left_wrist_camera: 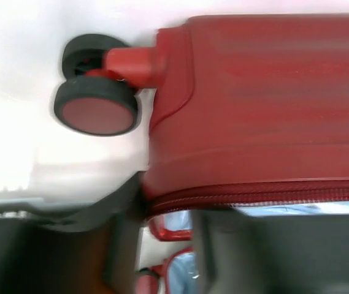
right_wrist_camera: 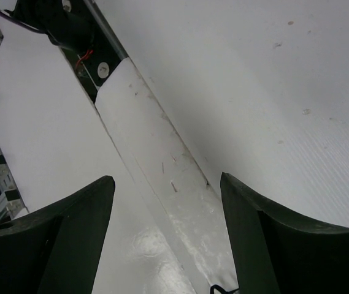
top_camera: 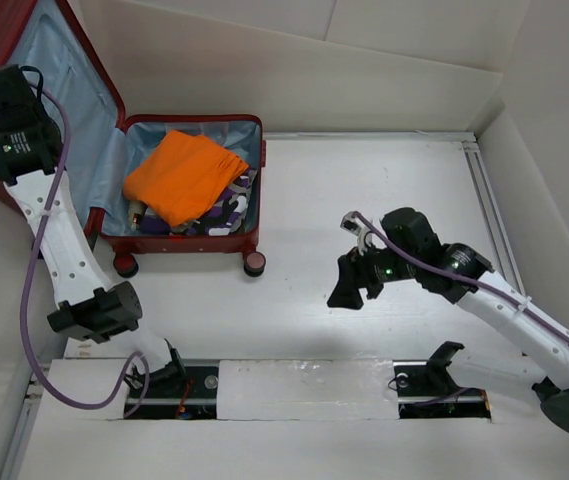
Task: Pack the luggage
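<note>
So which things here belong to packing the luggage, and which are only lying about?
Belong: red suitcase, open; orange garment inside it; purple-and-white patterned cloth beneath; left gripper at its lid.
Not part: right gripper, open over the table; white strip between the arm bases.

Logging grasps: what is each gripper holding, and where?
Right gripper: nothing. Left gripper sits at the luggage lid's zippered rim; a grip cannot be told.
</note>
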{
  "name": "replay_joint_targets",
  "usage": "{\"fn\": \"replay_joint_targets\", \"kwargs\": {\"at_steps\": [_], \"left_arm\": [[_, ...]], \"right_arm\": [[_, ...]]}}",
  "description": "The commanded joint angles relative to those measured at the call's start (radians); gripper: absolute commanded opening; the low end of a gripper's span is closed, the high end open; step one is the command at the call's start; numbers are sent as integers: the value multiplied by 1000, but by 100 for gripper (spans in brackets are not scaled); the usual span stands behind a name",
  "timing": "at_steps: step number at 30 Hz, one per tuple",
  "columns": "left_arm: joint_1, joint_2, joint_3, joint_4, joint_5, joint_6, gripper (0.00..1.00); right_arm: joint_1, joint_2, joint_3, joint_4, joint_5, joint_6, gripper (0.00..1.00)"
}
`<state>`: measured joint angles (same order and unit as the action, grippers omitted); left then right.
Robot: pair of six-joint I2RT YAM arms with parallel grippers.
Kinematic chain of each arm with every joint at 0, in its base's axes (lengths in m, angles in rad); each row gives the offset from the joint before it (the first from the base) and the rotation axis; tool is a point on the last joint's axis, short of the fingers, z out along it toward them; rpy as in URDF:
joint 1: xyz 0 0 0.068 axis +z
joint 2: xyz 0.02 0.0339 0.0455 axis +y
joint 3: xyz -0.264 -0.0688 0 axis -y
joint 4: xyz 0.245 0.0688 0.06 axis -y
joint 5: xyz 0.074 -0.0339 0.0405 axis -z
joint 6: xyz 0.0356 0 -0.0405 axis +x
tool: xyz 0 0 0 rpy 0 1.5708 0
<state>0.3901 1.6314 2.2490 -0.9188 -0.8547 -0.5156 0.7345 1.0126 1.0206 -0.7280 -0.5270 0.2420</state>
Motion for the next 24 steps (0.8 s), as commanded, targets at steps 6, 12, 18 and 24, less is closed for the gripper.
{"fn": "replay_joint_targets", "kwargs": {"at_steps": [6,12,18,24], "left_arm": [[-52,-56,-84,-32,66,-162,0],[-463,-327,-451,125,115,-212,0],[-741,-492,-810,374,527,-117,1],[-863,-469,-871,436,1027,48,83]], "right_arm": [[6,-23,32,10,51,-17,76],[6,38,22,53,41,14,76],[6,96,44,101,22,65,76],[6,190,116,110,76,83,77]]}}
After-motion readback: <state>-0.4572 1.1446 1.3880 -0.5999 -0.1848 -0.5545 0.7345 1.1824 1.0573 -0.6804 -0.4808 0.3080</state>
